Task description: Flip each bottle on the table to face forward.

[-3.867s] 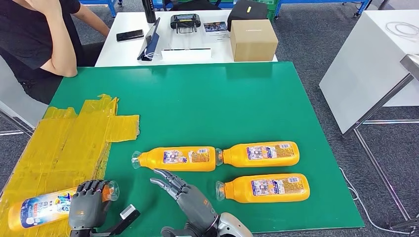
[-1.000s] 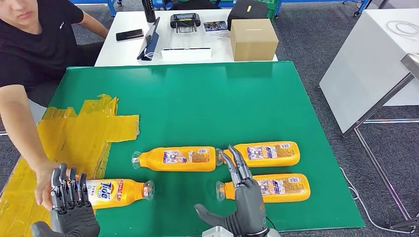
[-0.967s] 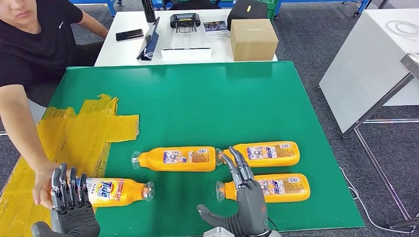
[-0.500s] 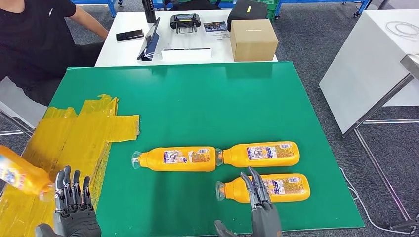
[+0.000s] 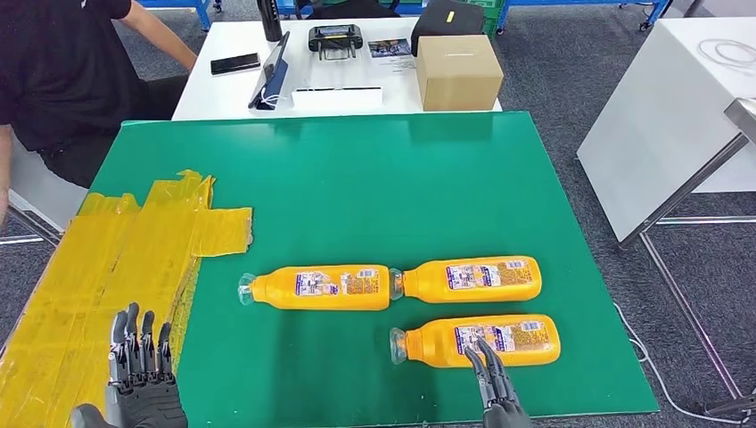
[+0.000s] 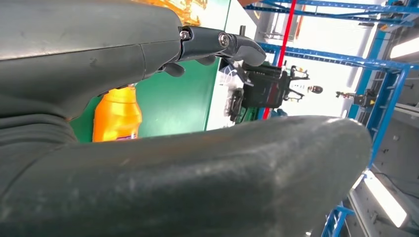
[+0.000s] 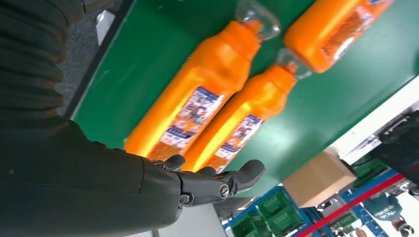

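Lying on the green mat point(image 5: 357, 178), three orange bottles point(image 5: 314, 287) point(image 5: 471, 278) point(image 5: 477, 339) rest label-up, caps toward the yellow tape patch point(image 5: 107, 267). My right hand point(image 5: 492, 388) hovers at the nearest bottle's label, fingers extended and apart, holding nothing. My left hand point(image 5: 138, 379) rises beside the tape patch, fingers spread, empty.

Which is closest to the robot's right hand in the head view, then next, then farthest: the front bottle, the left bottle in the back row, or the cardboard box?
From the right hand:
1. Front bottle, right by its fingertips.
2. Back-row left bottle, to the left.
3. Cardboard box, far off on the white table.
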Robot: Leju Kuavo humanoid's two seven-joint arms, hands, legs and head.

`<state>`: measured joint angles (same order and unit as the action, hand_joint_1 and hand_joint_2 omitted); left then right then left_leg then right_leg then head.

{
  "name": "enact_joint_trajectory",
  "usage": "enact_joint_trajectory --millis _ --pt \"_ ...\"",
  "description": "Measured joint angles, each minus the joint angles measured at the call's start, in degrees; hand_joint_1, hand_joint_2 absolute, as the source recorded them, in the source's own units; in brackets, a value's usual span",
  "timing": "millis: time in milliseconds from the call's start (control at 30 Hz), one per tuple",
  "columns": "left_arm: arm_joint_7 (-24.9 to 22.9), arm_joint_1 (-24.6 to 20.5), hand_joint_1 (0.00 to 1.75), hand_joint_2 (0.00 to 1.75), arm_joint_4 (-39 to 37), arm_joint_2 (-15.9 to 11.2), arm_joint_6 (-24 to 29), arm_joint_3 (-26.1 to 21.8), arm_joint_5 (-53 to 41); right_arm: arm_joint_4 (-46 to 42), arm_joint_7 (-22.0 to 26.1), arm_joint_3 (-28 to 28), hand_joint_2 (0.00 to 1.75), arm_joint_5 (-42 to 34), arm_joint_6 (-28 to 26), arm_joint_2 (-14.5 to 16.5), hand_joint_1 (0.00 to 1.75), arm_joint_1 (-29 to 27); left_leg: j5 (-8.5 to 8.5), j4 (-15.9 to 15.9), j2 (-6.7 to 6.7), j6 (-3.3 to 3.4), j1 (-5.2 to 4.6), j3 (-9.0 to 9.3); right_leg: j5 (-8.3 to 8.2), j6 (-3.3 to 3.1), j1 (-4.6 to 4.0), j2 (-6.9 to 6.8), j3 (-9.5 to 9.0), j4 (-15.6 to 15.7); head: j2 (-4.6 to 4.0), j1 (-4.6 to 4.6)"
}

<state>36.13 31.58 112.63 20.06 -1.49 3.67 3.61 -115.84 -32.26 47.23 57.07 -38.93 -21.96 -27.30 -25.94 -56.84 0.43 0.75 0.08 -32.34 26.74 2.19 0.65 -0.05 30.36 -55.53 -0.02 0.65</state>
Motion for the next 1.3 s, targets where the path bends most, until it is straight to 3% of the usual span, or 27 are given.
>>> enact_joint_trajectory --millis 100,167,300,400,567,767,967,1300 --pt "-0.2 0.0 0.0 0.0 -0.3 0.0 -0.7 0.0 0.0 0.0 5.7 -4.5 1.75 0.3 2.9 1.1 0.0 -3.8 0.0 0.0 -0.01 0.0 0.01 0.0 0.0 0.0 0.0 -0.01 -0.02 0.0 0.0 -0.01" --pt "-0.3 0.0 0.0 0.0 -0.4 0.0 -1.3 0.0 0.0 -0.2 13.2 -10.0 1.75 1.0 7.5 4.3 0.0 -6.8 0.0 0.0 -0.02 0.0 0.01 0.01 0.01 0.0 -0.01 -0.02 0.0 0.0 0.0 -0.03" --pt "-0.9 0.0 0.0 0.0 -0.5 0.0 -2.6 0.0 0.0 -1.0 36.3 -27.8 1.75 5.3 21.3 18.6 0.0 -11.6 -0.02 0.0 -0.03 -0.03 0.03 0.01 0.02 -0.01 -0.04 -0.02 -0.07 0.0 0.0 0.01" --pt "-1.2 0.0 0.0 0.0 -0.6 0.1 -3.3 0.0 0.0 -1.2 45.2 -40.6 1.75 6.6 26.5 28.3 0.0 -13.3 -0.03 0.0 -0.03 -0.05 0.06 0.05 0.05 -0.04 -0.05 -0.03 -0.1 0.0 0.0 0.01" --pt "-1.3 -0.1 0.0 0.0 -1.1 0.1 -4.2 0.0 0.0 -1.3 47.4 -54.5 1.75 5.4 28.5 36.0 0.0 -14.1 -0.04 0.0 -0.02 -0.03 -0.04 0.06 0.06 -0.04 0.06 -0.02 -0.11 0.0 0.0 -0.02" --pt "-1.3 -0.4 0.0 0.0 -1.9 0.1 -5.2 -0.1 0.0 -1.6 49.3 -63.8 1.75 2.9 31.6 39.6 0.0 -13.8 -0.06 0.0 -0.02 0.01 -0.12 0.07 0.06 -0.03 0.13 -0.02 -0.13 0.0 0.0 0.0" --pt "-1.6 -1.1 0.0 0.0 -2.7 0.1 -6.7 -0.1 0.0 -1.6 51.4 -68.4 1.75 2.8 35.9 40.8 0.0 -13.0 -0.06 0.0 -0.02 0.01 -0.11 0.09 0.06 -0.03 0.09 -0.02 -0.15 0.0 0.0 0.0" --pt "-2.1 -2.6 0.0 0.0 -4.4 0.1 -9.2 -0.3 -0.1 -0.5 53.5 -70.9 1.75 6.7 39.8 41.6 0.0 -10.1 -0.05 0.0 -0.02 0.01 -0.08 0.12 0.06 -0.03 0.1 -0.02 -0.17 0.0 0.0 0.0"
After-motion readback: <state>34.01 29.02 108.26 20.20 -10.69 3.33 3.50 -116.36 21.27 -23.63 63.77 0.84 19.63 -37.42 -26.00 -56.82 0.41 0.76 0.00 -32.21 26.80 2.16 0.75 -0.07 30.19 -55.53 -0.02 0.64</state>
